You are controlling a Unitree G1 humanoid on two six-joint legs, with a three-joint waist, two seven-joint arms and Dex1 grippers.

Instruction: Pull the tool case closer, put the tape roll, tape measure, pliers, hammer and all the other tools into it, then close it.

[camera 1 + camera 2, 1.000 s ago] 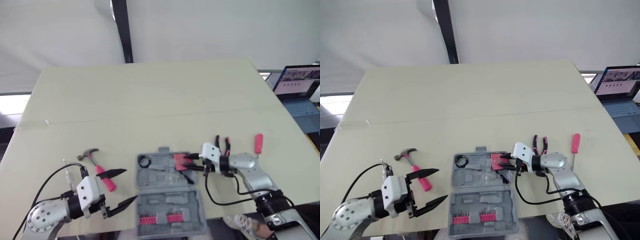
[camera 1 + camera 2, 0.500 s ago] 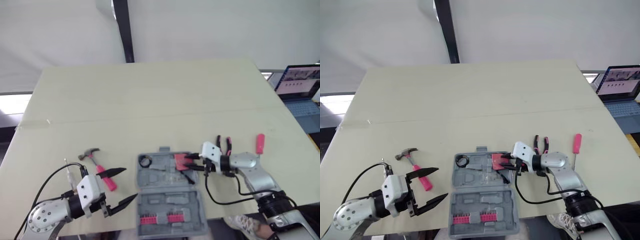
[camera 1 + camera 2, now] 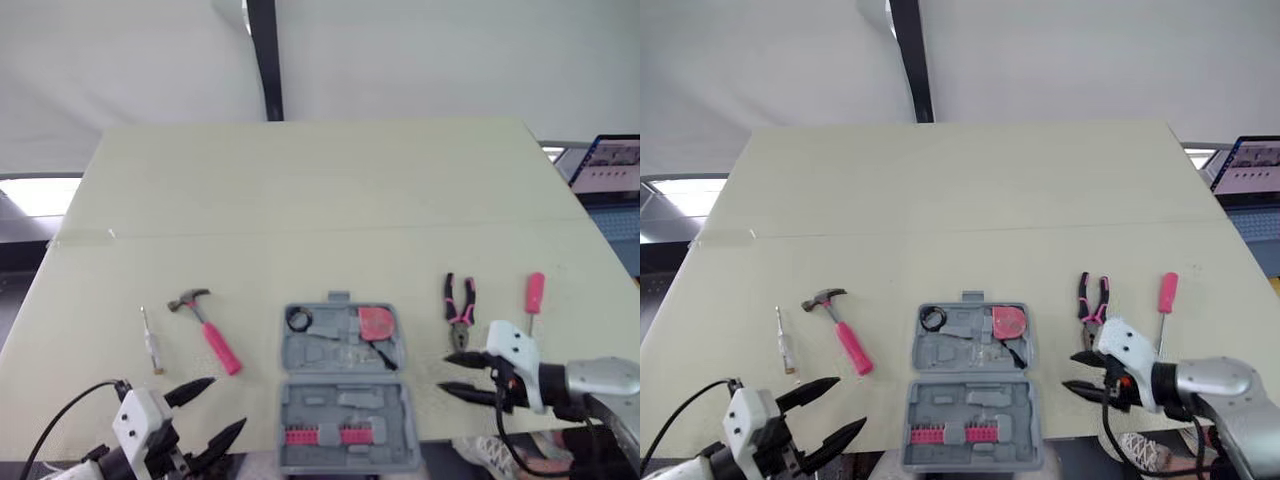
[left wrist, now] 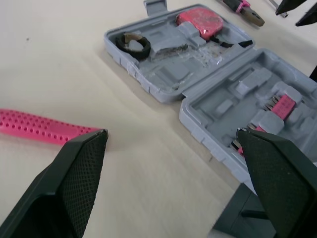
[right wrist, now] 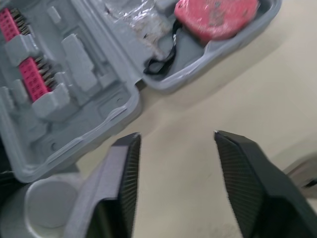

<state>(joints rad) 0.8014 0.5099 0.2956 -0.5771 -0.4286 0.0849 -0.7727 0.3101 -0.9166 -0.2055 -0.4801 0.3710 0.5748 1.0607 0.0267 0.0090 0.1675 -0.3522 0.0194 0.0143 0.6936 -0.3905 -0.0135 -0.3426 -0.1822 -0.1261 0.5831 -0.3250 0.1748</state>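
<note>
Tool case (image 3: 335, 405) lies open and flat at the middle of the table's (image 3: 300, 200) near edge, between the two grippers. I cannot tell whether its near half overhangs the edge. No brand or lettering is legible on the case.

Far half: black tape roll (image 3: 297, 319) in the left corner pocket. Pink tape measure (image 3: 377, 323) in the right corner pocket, with a black strap trailing from it. Its face carries a mark too blurred to read.

Near half: a row of pink bits (image 3: 320, 436).

Outside the case, on the table:
- hammer (image 3: 205, 325) to the left, pink grip pointing toward the near edge
- slim driver (image 3: 149, 340) further left
- pliers (image 3: 459, 312) to the right
- pink-handled screwdriver (image 3: 534, 293) further right; its tip is hard to make out beside the right gripper's white housing

Left gripper (image 3: 228, 403): jaws apart, holding nothing, at the near edge left of the case, nearer than the hammer. In the left wrist view the hammer's grip runs out of frame, so the head is cut off.

Right gripper (image 3: 446, 372): jaws apart, empty, just right of the case and nearer than the pliers. Its fingers (image 5: 124, 173) are over bare table.

Laptop (image 3: 615, 165) is cut off at the right; its screen text is too small to read.
</note>
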